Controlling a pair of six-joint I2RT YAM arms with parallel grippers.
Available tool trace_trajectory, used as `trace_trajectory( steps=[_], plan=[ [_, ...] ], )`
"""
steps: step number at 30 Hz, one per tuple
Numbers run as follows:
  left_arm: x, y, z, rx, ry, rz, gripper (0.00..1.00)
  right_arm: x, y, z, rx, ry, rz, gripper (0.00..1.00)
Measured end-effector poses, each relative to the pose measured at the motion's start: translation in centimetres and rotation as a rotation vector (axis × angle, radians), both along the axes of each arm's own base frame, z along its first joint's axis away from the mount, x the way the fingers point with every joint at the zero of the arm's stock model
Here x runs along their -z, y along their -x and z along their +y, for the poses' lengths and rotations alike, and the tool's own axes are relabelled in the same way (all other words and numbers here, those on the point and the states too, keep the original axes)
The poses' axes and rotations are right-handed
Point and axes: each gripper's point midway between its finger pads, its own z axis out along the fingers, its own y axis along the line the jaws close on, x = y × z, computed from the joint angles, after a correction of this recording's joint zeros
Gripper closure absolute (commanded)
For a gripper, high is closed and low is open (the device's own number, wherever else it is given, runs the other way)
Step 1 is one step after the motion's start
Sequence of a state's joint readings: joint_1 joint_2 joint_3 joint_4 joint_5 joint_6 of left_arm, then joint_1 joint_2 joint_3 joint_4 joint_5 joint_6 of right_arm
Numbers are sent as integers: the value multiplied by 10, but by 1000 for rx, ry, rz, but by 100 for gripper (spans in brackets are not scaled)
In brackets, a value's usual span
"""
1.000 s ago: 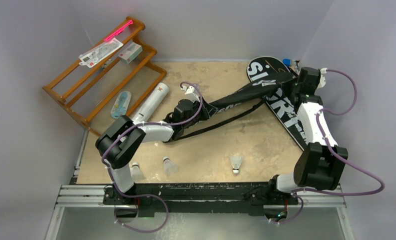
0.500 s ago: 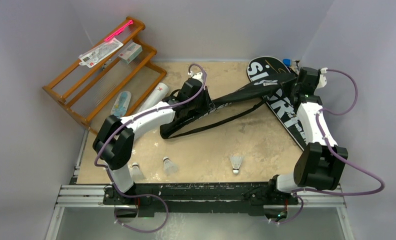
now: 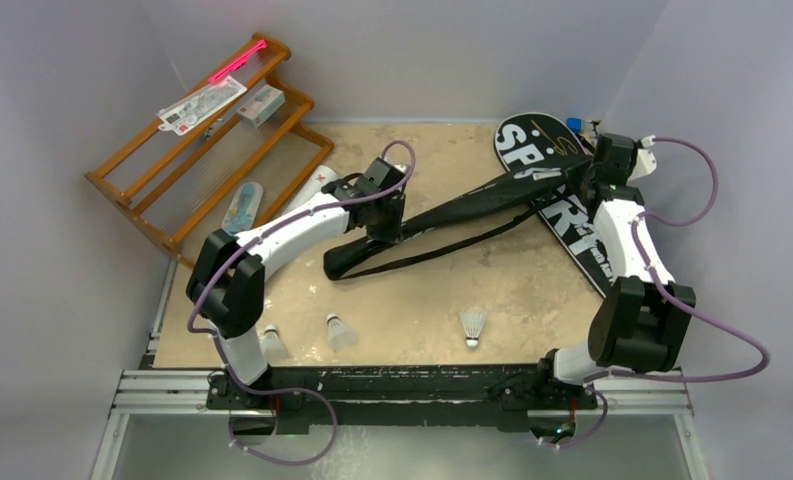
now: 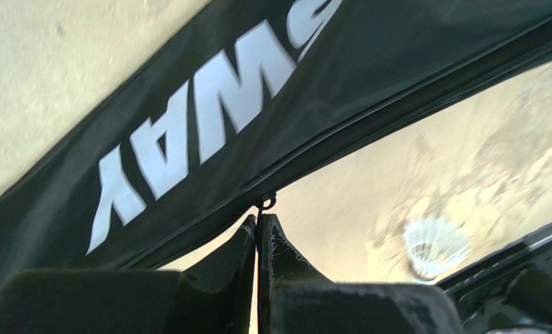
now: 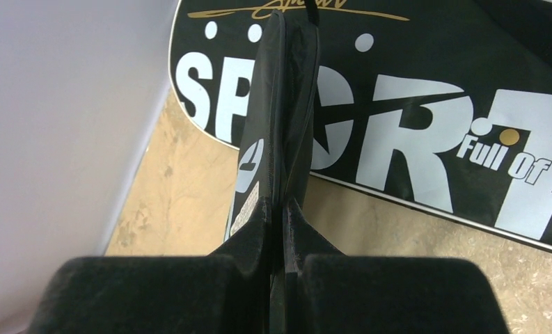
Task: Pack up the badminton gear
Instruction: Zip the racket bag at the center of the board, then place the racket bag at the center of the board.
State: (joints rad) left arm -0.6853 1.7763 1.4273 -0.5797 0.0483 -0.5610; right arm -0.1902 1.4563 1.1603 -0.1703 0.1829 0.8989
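Zipping under way, it seems: left hand [image 4: 259,224] pinches zip pull [image 4: 265,202] on bag [image 4: 189,132]; right hand [image 5: 281,205] clamps its edge; next needs a steady, taut pull.

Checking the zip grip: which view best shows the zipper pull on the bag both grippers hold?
Left wrist view: the zipper pull sits at the tips of the shut left gripper, just below the bag. Top external shows both grippers on the bag; the pull is too small. Right wrist view misses it.
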Motion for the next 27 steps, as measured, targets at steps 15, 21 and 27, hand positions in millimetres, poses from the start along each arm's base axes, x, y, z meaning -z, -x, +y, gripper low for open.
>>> trace_trajectory(
  steps=[15, 21, 27],
  plan=[
    [48, 79, 105, -21, -233, 192, 100, 17, -30, -7, -23, 26, 66, 100],
    [57, 97, 129, -63, -187, 217, 100, 19, -49, -4, -63, 18, 69, 100],
    [55, 107, 126, -67, -118, 228, 100, 25, -77, 2, -116, -13, 74, 100]
  ],
)
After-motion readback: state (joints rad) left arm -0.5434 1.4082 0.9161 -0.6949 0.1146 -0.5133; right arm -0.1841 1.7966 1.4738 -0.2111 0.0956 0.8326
